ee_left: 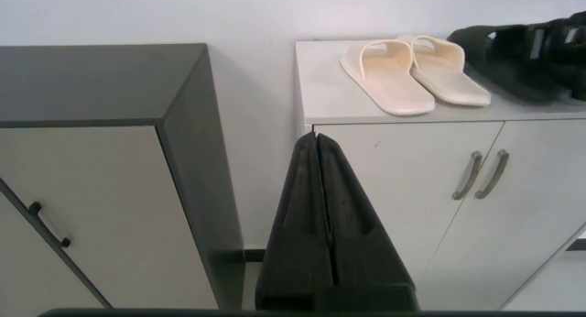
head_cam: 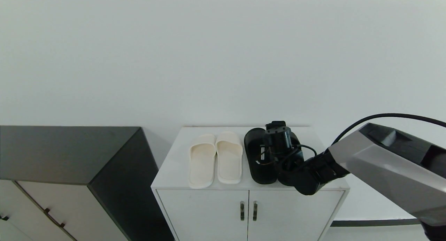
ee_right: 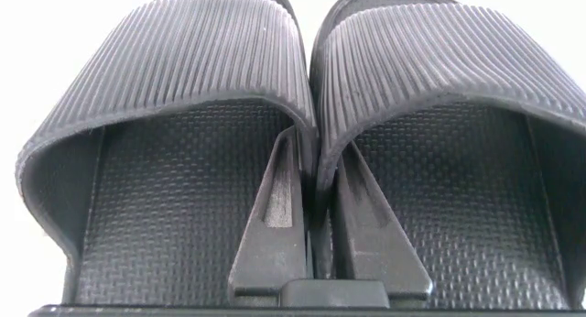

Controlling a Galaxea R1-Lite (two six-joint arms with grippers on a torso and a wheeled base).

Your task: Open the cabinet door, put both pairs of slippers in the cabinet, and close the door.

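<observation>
We see the right gripper (ee_right: 316,166) down on the black slippers (head_cam: 258,164), which lie side by side on the top of the white cabinet (head_cam: 172,166), at its right part. Its two fingers (ee_right: 273,216) are almost closed. One stands inside each slipper, and the two inner walls that touch each other are pinched between them, just under the ribbed straps. The cream slippers (head_cam: 228,157) lie just beside the black pair, toward the left, and nothing touches them. Both cabinet doors (head_cam: 205,213) are closed, with the two handles (head_cam: 242,210) together at the middle. The left gripper (ee_left: 318,141) is held nearly level in front of the cabinet. Its fingers are pressed fully together and hold nothing. A dark-topped cabinet (head_cam: 69,150) stands at the left.
</observation>
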